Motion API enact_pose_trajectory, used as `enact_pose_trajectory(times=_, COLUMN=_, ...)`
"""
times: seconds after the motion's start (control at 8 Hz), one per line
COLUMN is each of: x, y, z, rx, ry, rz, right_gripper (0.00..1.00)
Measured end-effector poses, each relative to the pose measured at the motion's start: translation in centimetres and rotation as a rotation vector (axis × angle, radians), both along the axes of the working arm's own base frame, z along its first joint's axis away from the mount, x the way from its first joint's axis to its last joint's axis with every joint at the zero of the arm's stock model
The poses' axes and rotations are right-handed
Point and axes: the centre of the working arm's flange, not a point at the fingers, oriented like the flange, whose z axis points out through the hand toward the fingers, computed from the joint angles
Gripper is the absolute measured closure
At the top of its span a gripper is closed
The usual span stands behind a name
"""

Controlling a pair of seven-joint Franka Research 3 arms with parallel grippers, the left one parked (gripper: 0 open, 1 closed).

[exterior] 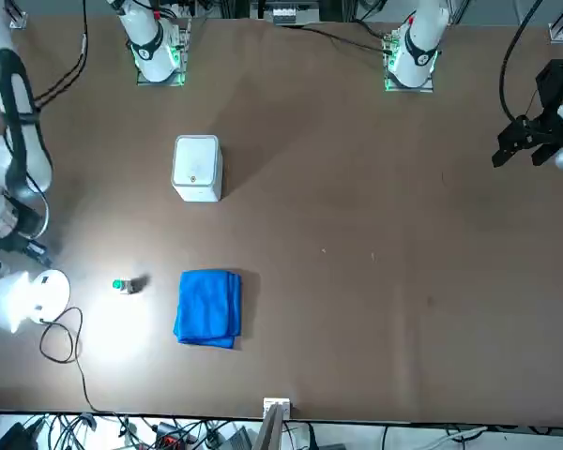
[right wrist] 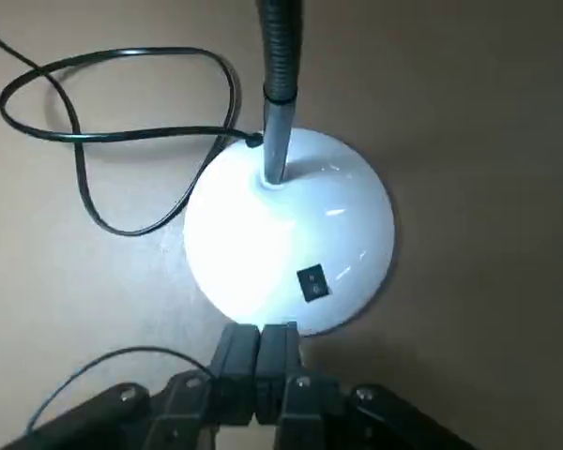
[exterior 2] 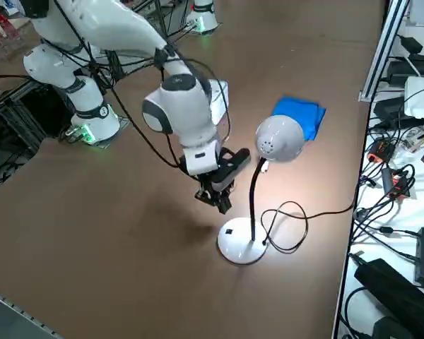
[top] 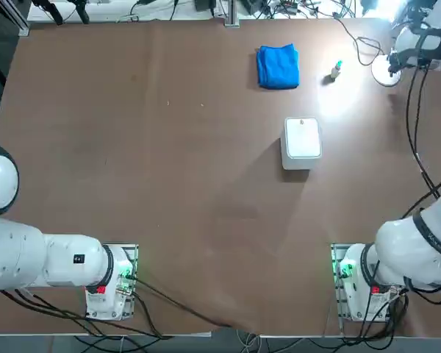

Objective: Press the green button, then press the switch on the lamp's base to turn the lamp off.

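Pincer (right wrist: 256,330): closed, empty, above the lamp base's (exterior 2: 236,244) near rim. Switch (right wrist: 312,282): on the base, just ahead; best pressed straight down with joined tips, clear of the stem (right wrist: 279,136). Cord (right wrist: 127,136): looped beside the base. Table edge (exterior 2: 348,233): beyond the loop. Open table: opposite side of the base.

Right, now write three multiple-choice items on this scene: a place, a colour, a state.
1. Where is the blue cloth?
A) On the lamp's base
B) On the table, beyond the white box from the robot's arms
C) Inside the white box

2. What colour is the switch?
A) Black
B) Red
C) Yellow

3. How is the right gripper?
A) Open
B) Gripping the cloth
C) Shut

1 B: the blue cloth lies farther out than the white box.
2 A: the switch shows black on white.
3 C: the right gripper's fingers meet.
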Motion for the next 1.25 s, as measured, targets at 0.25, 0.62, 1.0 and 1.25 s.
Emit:
enact_pose_trajectory(times=0.25, x=-0.1, y=-1.4, z=-2.1, rx=-0.019, ry=-0.056, rz=-0.017, right_gripper=0.99)
enact_pose_trajectory(times=0.62, x=-0.4, y=-2.4, z=-2.9, rx=-0.026, ry=-0.079, rz=-0.031, right_gripper=0.98)
enact_pose_trajectory(times=1.0, x=-0.2, y=-2.0, z=-2.8, rx=-0.022, ry=-0.081, rz=-0.025, right_gripper=0.99)
enact_pose_trajectory(times=1.25, x=-0.2, y=-1.6, z=-3.1, rx=-0.017, ry=-0.078, rz=-0.022, right_gripper=0.99)
